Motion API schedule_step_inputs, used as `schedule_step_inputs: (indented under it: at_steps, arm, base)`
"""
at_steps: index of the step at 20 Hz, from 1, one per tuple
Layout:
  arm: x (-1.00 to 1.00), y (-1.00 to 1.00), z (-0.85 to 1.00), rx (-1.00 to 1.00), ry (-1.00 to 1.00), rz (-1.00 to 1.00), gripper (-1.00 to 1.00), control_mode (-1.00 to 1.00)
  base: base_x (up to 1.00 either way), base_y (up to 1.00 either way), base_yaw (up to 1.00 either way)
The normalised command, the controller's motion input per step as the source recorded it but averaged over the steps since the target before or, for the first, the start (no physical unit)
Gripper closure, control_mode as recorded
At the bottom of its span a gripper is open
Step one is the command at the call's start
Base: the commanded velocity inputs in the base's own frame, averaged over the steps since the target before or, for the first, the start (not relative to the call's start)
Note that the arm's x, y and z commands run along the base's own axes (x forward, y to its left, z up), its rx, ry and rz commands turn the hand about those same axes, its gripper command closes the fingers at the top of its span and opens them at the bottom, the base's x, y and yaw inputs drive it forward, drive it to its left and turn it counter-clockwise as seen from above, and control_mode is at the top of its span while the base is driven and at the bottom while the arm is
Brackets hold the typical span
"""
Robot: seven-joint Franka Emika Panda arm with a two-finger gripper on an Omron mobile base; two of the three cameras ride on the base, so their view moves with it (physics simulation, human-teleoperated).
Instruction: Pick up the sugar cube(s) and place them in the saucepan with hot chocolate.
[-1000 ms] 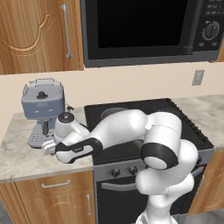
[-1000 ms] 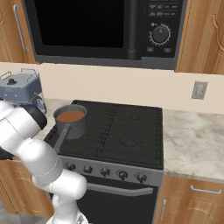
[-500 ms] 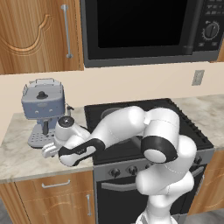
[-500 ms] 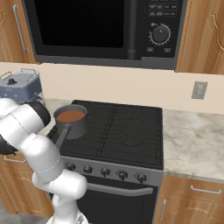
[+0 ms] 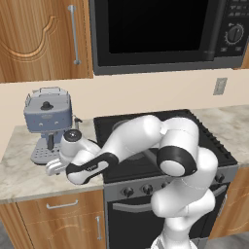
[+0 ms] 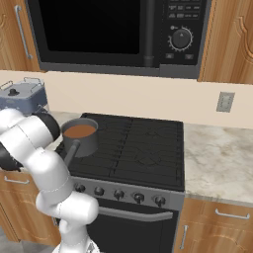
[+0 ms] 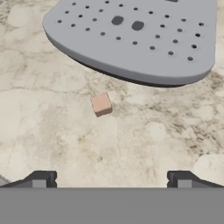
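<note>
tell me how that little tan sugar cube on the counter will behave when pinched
The sugar cube looks tiny and flat-sided, so it probably won't roll. It is likely light and may skid on the smooth marble counter. Being sugar, it could crumble under a hard squeeze.

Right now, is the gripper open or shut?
Open. In the hand view the gripper shows its two fingertips set wide apart with nothing between them; the sugar cube lies ahead on the counter, untouched.
</note>
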Motion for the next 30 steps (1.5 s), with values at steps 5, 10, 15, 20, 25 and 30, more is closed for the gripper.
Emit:
schedule_step_inputs:
  at_steps: [5,10,15,20,25,30]
  arm:
    - [0.01,0.1,-0.01,0.0,0.0,0.0,-1.0,-1.0]
    - [0.0,0.04,-0.01,0.0,0.0,0.0,-1.0,-1.0]
    - [0.01,0.0,-0.03,0.0,0.0,0.0,-1.0,-1.0]
    - [0.1,0.0,-0.16,0.0,0.01,0.0,-1.0,-1.0]
    - [0.15,0.03,-0.2,0.0,0.02,0.0,-1.0,-1.0]
    - [0.04,0.07,-0.02,0.0,0.0,0.0,-1.0,-1.0]
  base:
    - [0.0,0.0,0.0]
    - [0.0,0.0,0.0]
    - [0.0,0.0,0.0]
    - [0.0,0.0,0.0]
    - [0.0,0.0,0.0]
    - [0.0,0.0,0.0]
